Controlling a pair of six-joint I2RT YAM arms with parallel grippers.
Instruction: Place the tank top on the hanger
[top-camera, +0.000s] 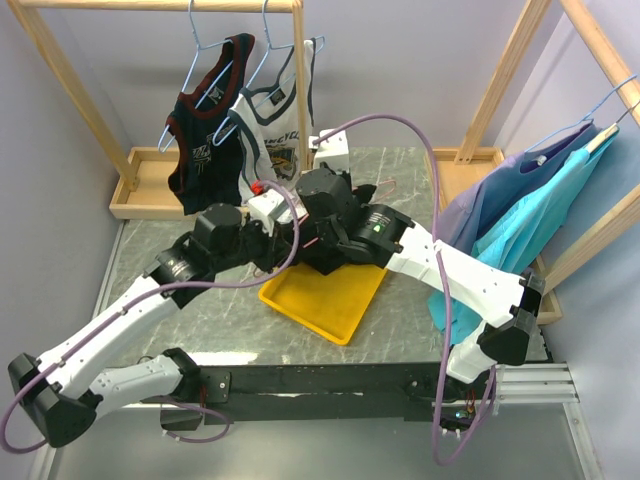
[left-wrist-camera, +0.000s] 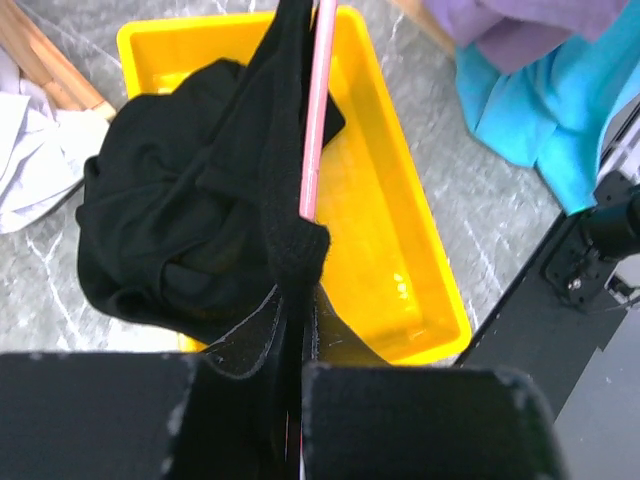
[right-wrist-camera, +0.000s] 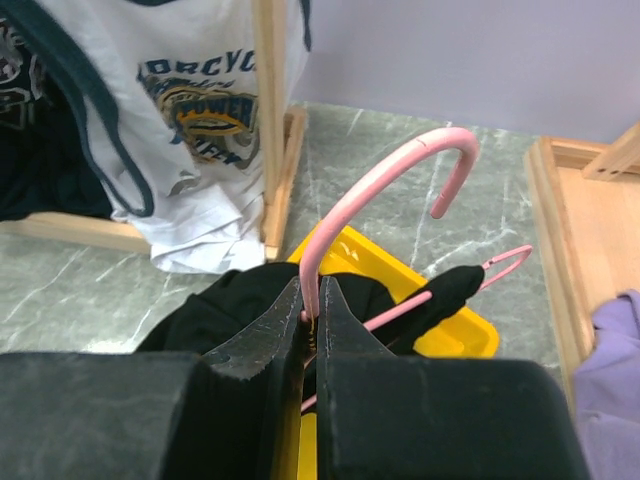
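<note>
The pink hanger (right-wrist-camera: 345, 215) is held upright over the yellow tray (left-wrist-camera: 420, 260). My right gripper (right-wrist-camera: 312, 300) is shut on its neck just below the hook. One black strap of the tank top (right-wrist-camera: 452, 288) is draped over the hanger's right arm. In the left wrist view my left gripper (left-wrist-camera: 298, 310) is shut on another strap of the tank top (left-wrist-camera: 170, 230), beside the hanger's wire (left-wrist-camera: 318, 110). The bulk of the tank top hangs bunched over the tray. In the top view both grippers, left (top-camera: 283, 235) and right (top-camera: 320, 205), meet above the tray (top-camera: 330, 300).
A navy jersey (top-camera: 210, 130) and a white jersey (top-camera: 275, 120) hang on light blue hangers from the wooden rack at the back. Blue and purple garments (top-camera: 520, 220) hang on a second rack at the right. A rack post (right-wrist-camera: 270, 120) stands just behind the tray.
</note>
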